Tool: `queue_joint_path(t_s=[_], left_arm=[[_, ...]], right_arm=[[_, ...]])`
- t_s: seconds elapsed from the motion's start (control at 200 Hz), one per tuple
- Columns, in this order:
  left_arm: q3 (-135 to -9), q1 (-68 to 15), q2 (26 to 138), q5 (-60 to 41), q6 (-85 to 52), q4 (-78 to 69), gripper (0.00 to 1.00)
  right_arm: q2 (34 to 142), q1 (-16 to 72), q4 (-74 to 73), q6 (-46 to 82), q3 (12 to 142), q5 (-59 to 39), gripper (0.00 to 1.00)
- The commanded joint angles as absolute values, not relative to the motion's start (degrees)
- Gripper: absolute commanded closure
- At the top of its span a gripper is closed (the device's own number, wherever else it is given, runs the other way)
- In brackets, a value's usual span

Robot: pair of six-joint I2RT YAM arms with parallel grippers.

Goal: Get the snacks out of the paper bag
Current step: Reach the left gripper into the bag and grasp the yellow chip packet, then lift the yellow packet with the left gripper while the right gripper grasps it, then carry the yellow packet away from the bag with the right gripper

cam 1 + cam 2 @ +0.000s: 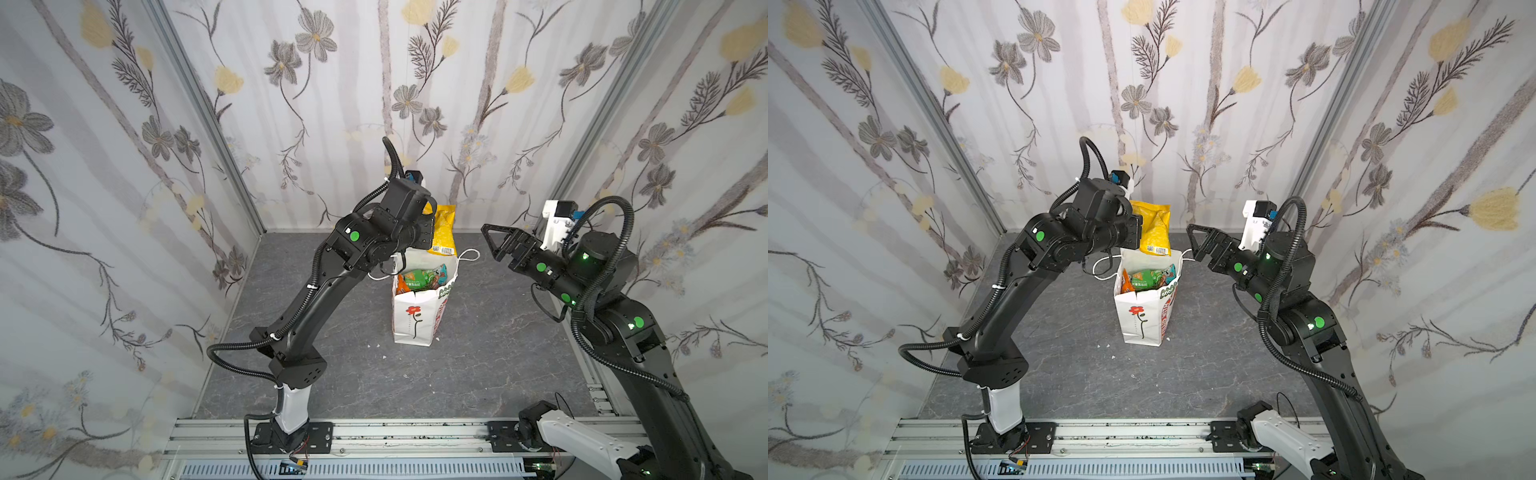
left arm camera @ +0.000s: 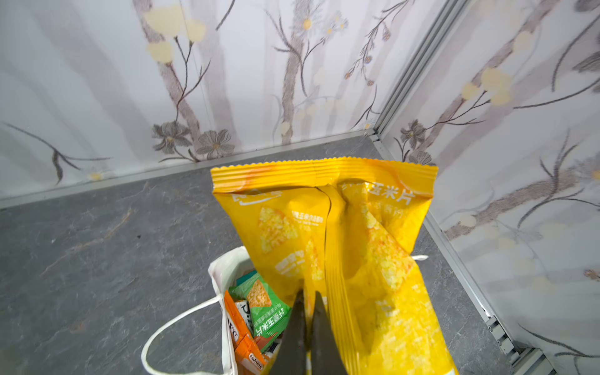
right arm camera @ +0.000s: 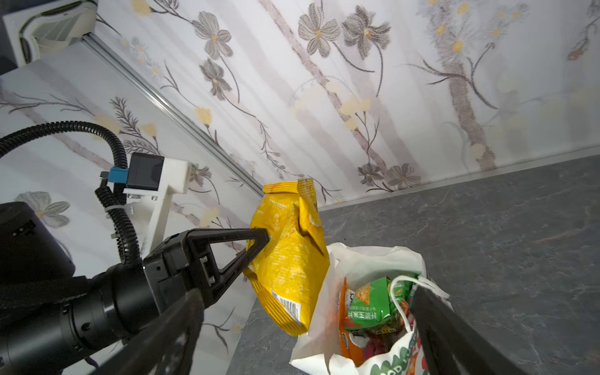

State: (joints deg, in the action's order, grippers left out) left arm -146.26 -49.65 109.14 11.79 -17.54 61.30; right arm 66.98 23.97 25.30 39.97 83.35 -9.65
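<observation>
Yellow foil corn-chip packet (image 1: 1156,226), pinched by one fold in the left jaws, could slip free or snag the rim of the paper bag (image 1: 411,320), toppling it; the right jaws hang spread.

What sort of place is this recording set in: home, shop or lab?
Most likely a lab data-collection booth, not a home: floral-print panels in aluminium framing, a slate-look tabletop, and the left arm and right arm bolted to a slotted rail.

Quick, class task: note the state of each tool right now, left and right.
Left tool: closed, holding the yellow snack packet.
Right tool: open, holding nothing.
</observation>
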Motion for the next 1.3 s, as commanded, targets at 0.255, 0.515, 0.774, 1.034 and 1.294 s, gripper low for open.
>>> queue_joint_path(t_s=[0.255,0.515,0.774,1.034,1.294], left_arm=[[-146.58,-52.02,107.58,10.83,-9.39,48.76,1.0],[-146.58,-52.24,107.49,10.48,-8.16,46.54,1.0],[-146.6,-52.12,106.88,11.51,-7.78,46.18,1.0],[-146.6,-52.16,105.85,11.95,-6.79,45.02,0.84],[-146.44,-52.13,103.75,11.62,-4.18,43.42,0.56]], right_arm=[[72.14,23.81,9.34,49.27,80.77,-24.0,0.12],[75.61,23.42,1.89,53.55,79.23,-27.73,0.4],[77.99,23.03,-0.45,54.49,80.22,-27.36,0.82],[79.29,22.77,-0.79,53.81,82.06,-27.44,1.0],[80.55,20.75,-1.05,52.22,85.0,-27.0,1.0]])
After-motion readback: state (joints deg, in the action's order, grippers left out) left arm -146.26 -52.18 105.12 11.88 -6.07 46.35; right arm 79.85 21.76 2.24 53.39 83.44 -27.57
